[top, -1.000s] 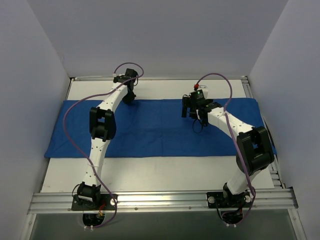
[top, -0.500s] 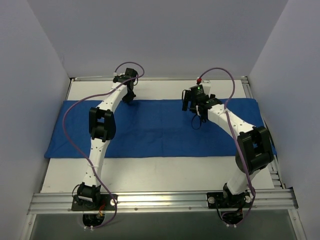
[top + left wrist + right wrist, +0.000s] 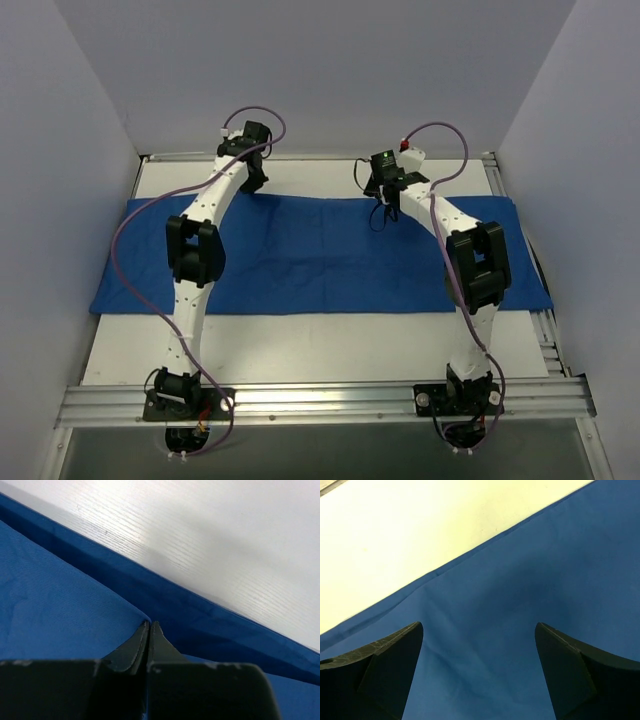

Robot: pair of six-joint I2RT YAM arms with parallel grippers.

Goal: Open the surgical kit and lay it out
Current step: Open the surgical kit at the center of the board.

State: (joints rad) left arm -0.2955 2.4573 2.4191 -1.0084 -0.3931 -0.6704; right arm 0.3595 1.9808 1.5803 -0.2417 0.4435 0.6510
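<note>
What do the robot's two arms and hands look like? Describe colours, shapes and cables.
The left arm and right arm are slim white tubes with chunky black joints. A thin purple cable loops along each. The left hand and right hand have dark wedge-shaped fingers.

A white counter (image 3: pixel 300 345) with a faint wood grain is lying inside a plain booth. A pale grey back wall (image 3: pixel 320 70) is rising behind it, while a left wall (image 3: pixel 50 200) and a right wall (image 3: pixel 595 150) are slanting in at the sides. A broad aluminium rail (image 3: pixel 320 402) is running along the near edge, a thinner far rail (image 3: pixel 320 156) and a side rail (image 3: pixel 548 345) are framing the rest, and soft, even light is falling from above.
</note>
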